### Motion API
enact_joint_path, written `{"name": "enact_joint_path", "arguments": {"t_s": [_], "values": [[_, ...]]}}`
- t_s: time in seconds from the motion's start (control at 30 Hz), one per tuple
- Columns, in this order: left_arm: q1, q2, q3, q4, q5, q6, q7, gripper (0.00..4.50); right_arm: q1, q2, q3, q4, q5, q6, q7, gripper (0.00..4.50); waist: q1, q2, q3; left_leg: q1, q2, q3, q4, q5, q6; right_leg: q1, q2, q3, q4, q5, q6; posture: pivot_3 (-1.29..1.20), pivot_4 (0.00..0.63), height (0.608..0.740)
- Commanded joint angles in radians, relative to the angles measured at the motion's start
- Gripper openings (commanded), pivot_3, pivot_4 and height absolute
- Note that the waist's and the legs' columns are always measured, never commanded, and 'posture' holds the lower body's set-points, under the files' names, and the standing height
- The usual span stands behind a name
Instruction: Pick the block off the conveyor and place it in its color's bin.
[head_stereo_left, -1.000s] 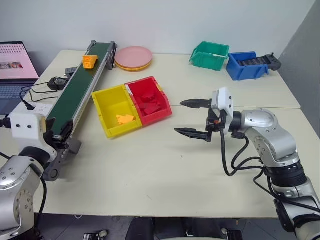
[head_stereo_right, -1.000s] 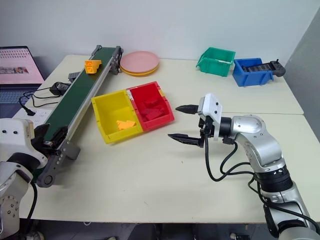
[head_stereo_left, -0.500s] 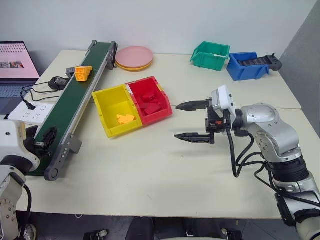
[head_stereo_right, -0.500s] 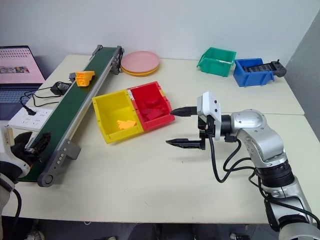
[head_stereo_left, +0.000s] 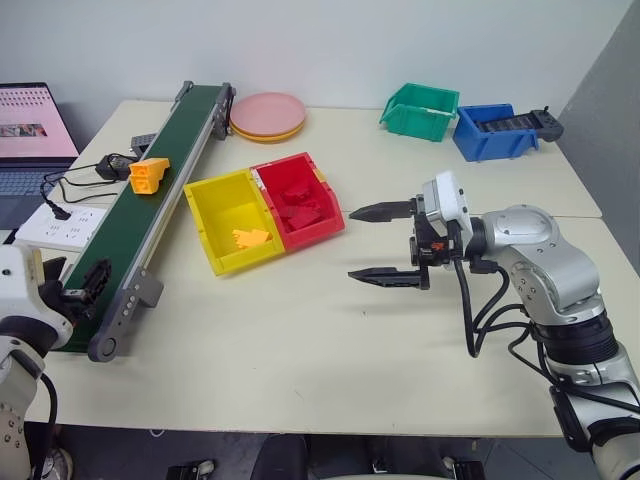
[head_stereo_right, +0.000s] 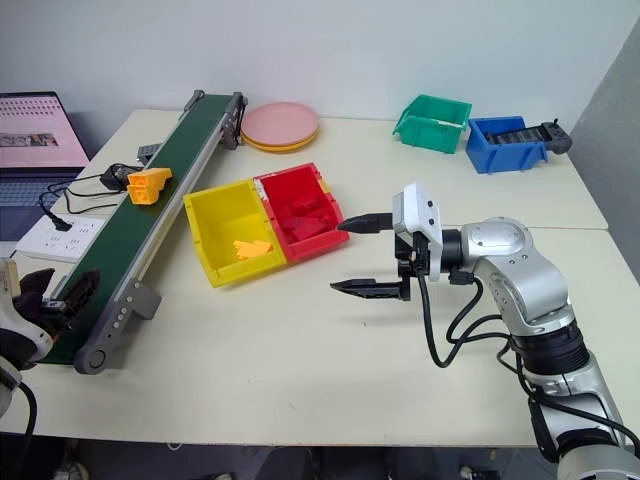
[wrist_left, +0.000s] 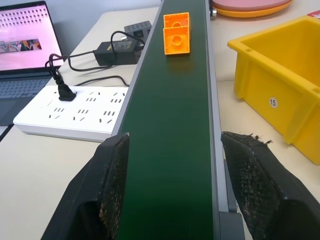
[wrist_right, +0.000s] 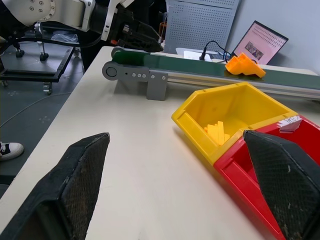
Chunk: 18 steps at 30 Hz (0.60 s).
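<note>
The yellow-orange studded block (head_stereo_left: 148, 175) rides on the conveyor (head_stereo_left: 128, 232), about halfway along its dark green belt. At the belt's near end my left gripper (wrist_left: 175, 137) is open and looks up the belt at the block (wrist_left: 176, 33), which is well ahead of its fingers. The yellow bin (head_stereo_left: 207, 212) stands just right of the conveyor and holds a flat yellow-orange piece (head_stereo_left: 250, 238). My right gripper (head_stereo_left: 351, 243) hangs open and empty over the table, right of the bins, pointing toward them.
A red bin (head_stereo_left: 322, 215) with red blocks touches the yellow bin's right side. Pink plates (head_stereo_left: 267, 113), a green bin (head_stereo_left: 420, 108) and a blue bin (head_stereo_left: 490, 130) sit at the back. A laptop (head_stereo_left: 30, 130), power strip (head_stereo_left: 60, 225) and cabled adapter (head_stereo_left: 110, 165) lie left of the conveyor.
The block has ridden down the belt toward the near end. My left arm has drawn back to the left and its fingers have spread. The right gripper has barely moved.
</note>
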Motion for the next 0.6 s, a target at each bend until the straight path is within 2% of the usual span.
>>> {"name": "enact_joint_path", "arguments": {"t_s": [0.03, 0.6], "values": [[0.004, 0.030, 0.020, -0.004, -0.011, 0.021, -0.011, 3.01, -0.019, -0.015, -0.003, -0.044, 0.012, 0.002, 0.010, 4.50, 0.000, 0.000, 0.000, 0.000, 0.000, 0.000, 0.000, 0.000, 0.000, 0.000, 0.000, 0.000, 0.000, 0.000, 0.000, 0.00, 0.150, 0.740], [0.008, 0.077, 0.038, 0.038, -0.029, 0.097, -0.048, 3.01, -0.022, -0.032, 0.022, -0.076, 0.038, 0.042, 0.031, 4.50, 0.000, 0.000, 0.000, 0.000, 0.000, 0.000, 0.000, 0.000, 0.000, 0.000, 0.000, 0.000, 0.000, 0.000, 0.000, 0.00, 0.150, 0.740]]}}
